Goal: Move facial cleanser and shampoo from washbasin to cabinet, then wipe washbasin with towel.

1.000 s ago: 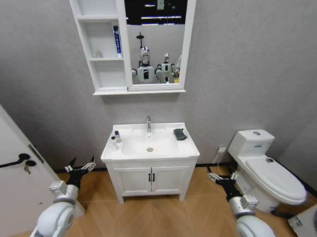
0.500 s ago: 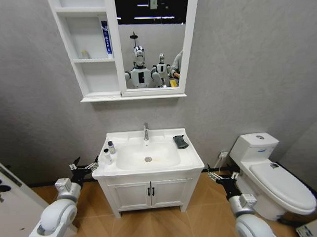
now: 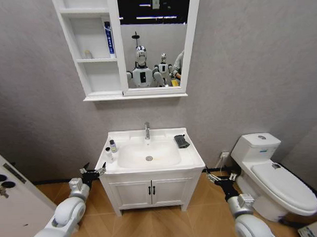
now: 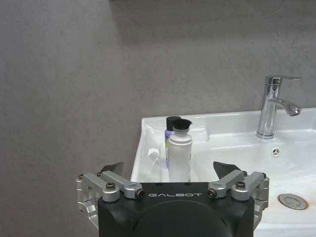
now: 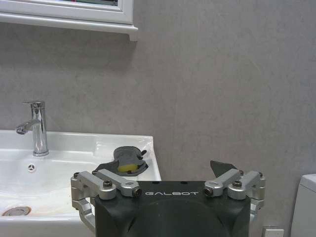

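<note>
Since the earlier frame the whole view has shifted, so the camera moved, while both arms stay low beside the vanity. Left gripper (image 3: 92,171) hangs by the left edge of the washbasin (image 3: 194,160), fingers wide open and holding nothing. Right gripper (image 3: 220,175) waits at the right side, also spread and empty. Two bottles (image 3: 110,150) stand on the basin's left rim, the towel (image 3: 181,141) lies on its right rim. Above hangs the cabinet (image 3: 97,79).

Things at the white washbasin (image 3: 149,163)
Two small bottles (image 3: 110,150) stand at its left; dark towel (image 3: 181,141) lies right; cabinet (image 3: 96,48) hangs upper left.
</note>
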Available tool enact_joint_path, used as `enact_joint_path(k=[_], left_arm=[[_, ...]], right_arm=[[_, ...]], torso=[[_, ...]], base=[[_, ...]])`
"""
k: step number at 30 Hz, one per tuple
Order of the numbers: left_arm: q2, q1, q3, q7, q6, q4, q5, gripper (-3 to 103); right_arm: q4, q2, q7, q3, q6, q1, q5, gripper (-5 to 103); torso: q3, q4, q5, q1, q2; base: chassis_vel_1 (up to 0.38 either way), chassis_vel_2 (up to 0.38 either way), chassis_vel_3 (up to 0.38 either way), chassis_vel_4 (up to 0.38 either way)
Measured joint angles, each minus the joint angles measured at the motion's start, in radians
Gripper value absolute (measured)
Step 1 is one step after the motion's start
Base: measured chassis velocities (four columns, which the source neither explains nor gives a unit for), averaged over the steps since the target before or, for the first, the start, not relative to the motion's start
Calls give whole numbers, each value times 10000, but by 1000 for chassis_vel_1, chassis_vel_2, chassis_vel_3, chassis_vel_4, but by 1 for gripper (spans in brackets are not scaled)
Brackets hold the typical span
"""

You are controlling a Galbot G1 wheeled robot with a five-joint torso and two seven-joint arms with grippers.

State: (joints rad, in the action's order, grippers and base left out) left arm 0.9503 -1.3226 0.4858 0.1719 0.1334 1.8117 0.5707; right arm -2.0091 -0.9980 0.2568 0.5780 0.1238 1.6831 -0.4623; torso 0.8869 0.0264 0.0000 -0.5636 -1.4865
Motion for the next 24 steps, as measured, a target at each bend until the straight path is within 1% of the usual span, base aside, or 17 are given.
enact_joint_path(k=[2, 9, 13, 19, 24], left_arm=[[59, 533, -235, -23, -5, -424, -22, 98], [79, 1246, -774, -17, -19, -958, -28, 98], [320, 1537, -1091, -11, -48, -1322, -144, 98], [437, 2108, -1417, -78, -52, -1864, -174, 98], [476, 2567, -1649, -101, -56, -2295, -101, 98]], right_arm=[[-8, -69, -45, 9, 4, 29, 4, 100], [17, -203, -122, 84, -26, 47, 48, 100], [73, -288, 107, 129, -402, -16, 139, 100], [88, -140, 340, 184, -438, 12, 519, 100], [140, -89, 408, 192, -342, -35, 585, 100]], torso=[[0, 0, -1, 1, 0], [0, 1, 2, 0, 0], [0, 0, 0, 0, 0], [1, 0, 0, 0, 0], [0, 0, 0, 1, 1]], base=[[0, 0, 0, 0], [0, 0, 0, 0], [0, 0, 0, 0], [0, 0, 0, 0], [0, 0, 0, 0]])
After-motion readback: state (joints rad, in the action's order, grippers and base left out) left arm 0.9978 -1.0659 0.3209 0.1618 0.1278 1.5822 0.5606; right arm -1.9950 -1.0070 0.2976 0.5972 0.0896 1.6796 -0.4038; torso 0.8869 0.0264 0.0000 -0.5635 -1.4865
